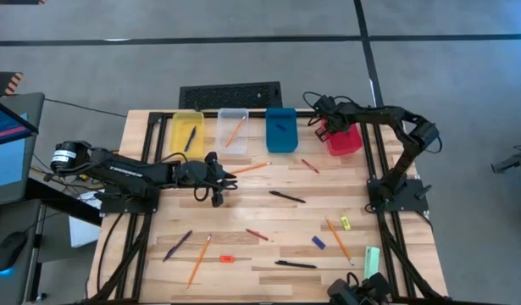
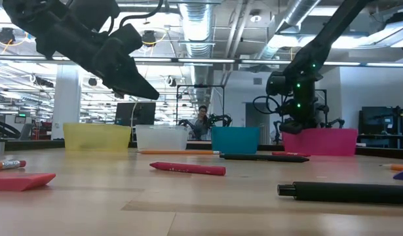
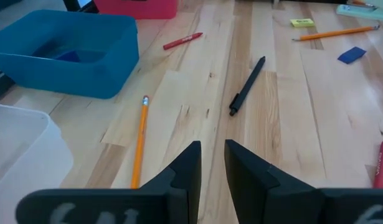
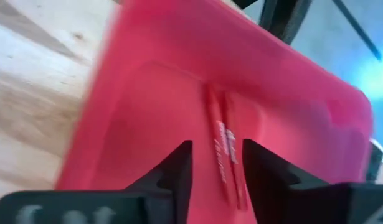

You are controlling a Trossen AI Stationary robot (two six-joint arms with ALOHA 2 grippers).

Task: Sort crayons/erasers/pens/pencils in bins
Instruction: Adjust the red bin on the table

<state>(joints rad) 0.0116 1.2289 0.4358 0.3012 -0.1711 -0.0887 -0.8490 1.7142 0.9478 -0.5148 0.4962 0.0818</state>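
My left gripper (image 1: 223, 180) (image 3: 211, 165) hangs above the table with its fingers a narrow gap apart and nothing between them. An orange pencil (image 3: 139, 140) (image 1: 252, 168) lies flat just ahead of it, and a black pen (image 3: 247, 84) farther on. My right gripper (image 1: 324, 127) (image 4: 216, 168) is open over the red bin (image 1: 345, 141) (image 4: 147, 93), where two red crayons (image 4: 225, 146) lie on the floor. The yellow bin (image 1: 188, 131) holds a dark pen, the clear bin (image 1: 233, 129) a pencil, and the blue bin (image 1: 282, 130) a blue eraser.
Pens, pencils, crayons and erasers lie scattered on the near half of the table: a crayon (image 1: 257, 234), a purple pen (image 1: 177, 246), a pencil (image 1: 198, 258), a red eraser (image 1: 227, 258), a black pen (image 1: 296, 264), a blue eraser (image 1: 318, 242), a yellow eraser (image 1: 346, 223), and a green bar (image 1: 372, 258).
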